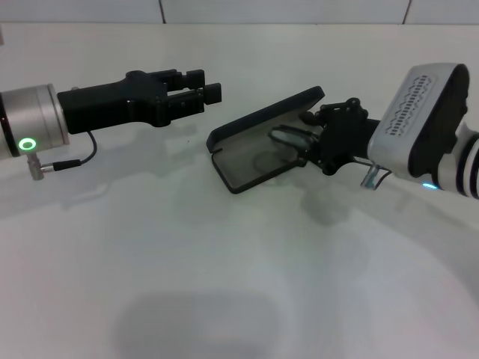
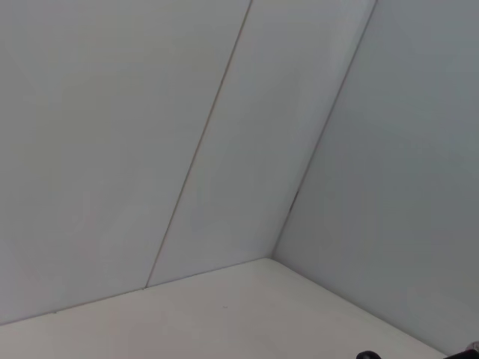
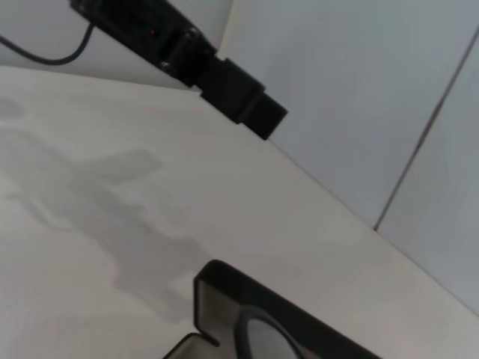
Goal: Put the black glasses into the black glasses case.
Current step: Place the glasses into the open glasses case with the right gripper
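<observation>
The right gripper (image 1: 313, 142), closed on the black glasses (image 1: 288, 139), holds them over the open black glasses case (image 1: 258, 142). Released tilted, they could catch its rim. The left gripper (image 1: 196, 91) hovers nearby, slightly parted, empty.

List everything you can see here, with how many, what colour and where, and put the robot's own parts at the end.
black glasses case: one, matte black with grey lining, lid open, on the table at centre.
black glasses: one pair, thin black frame, held over the open case at the right gripper's tip.
table: one, white, across the whole foreground.
wall: white panels with thin seams, behind the table.
left gripper: one, black, hovering left of the case, holding nothing.
right gripper: one, black, at the case's right end, holding the glasses.
</observation>
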`<state>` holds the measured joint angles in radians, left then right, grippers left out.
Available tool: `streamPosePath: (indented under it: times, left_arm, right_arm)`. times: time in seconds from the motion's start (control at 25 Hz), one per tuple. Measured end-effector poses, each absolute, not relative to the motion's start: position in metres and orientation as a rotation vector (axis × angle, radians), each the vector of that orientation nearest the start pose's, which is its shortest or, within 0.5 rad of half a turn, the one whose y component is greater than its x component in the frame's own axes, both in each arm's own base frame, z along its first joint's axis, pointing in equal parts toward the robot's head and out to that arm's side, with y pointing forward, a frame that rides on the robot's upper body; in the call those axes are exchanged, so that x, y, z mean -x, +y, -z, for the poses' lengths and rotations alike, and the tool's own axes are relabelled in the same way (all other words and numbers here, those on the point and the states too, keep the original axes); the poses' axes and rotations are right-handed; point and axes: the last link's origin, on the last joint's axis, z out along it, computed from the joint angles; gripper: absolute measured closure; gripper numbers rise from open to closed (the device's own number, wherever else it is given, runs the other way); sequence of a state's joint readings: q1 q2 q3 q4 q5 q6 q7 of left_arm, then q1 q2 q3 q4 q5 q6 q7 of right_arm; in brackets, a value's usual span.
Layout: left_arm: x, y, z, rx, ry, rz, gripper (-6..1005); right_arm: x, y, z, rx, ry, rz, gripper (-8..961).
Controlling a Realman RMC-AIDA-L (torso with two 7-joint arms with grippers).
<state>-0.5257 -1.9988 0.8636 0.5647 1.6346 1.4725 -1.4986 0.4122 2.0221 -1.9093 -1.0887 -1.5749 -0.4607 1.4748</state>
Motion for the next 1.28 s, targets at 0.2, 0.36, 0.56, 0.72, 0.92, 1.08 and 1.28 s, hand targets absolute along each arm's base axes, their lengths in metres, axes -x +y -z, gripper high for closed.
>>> streamPosePath:
  times: [0.2, 0.36, 0.56, 0.72, 0.92, 1.08, 1.28]
  left_arm:
    - [0.250, 0.353, -0.021, 2.556, -0.791, 0.948, 467]
    - [0.247, 0.356, -0.021, 2.559, -0.779, 0.953, 467]
    - [0.244, 0.358, -0.022, 2.561, -0.768, 0.957, 467]
    - [0.241, 0.360, -0.020, 2.574, -0.757, 0.954, 467]
    - [0.239, 0.361, -0.020, 2.581, -0.749, 0.953, 466]
    - [0.238, 0.360, -0.018, 2.584, -0.742, 0.957, 466]
    - [0.236, 0.359, -0.014, 2.588, -0.726, 0.961, 466]
  right_arm:
    - [-0.178, 0.363, 0.065, 2.519, 0.130, -0.324, 653]
    - [-0.185, 0.364, 0.037, 2.570, 0.271, -0.505, 648]
    - [-0.194, 0.371, 0.010, 2.626, 0.445, -0.685, 642]
    - [-0.192, 0.385, -0.002, 2.694, 0.630, -0.521, 637]
    - [-0.173, 0.395, -0.006, 2.739, 0.636, -0.209, 630]
    - [-0.160, 0.394, 0.002, 2.719, 0.520, -0.124, 625]
    - [-0.148, 0.392, 0.015, 2.737, 0.414, -0.081, 619]
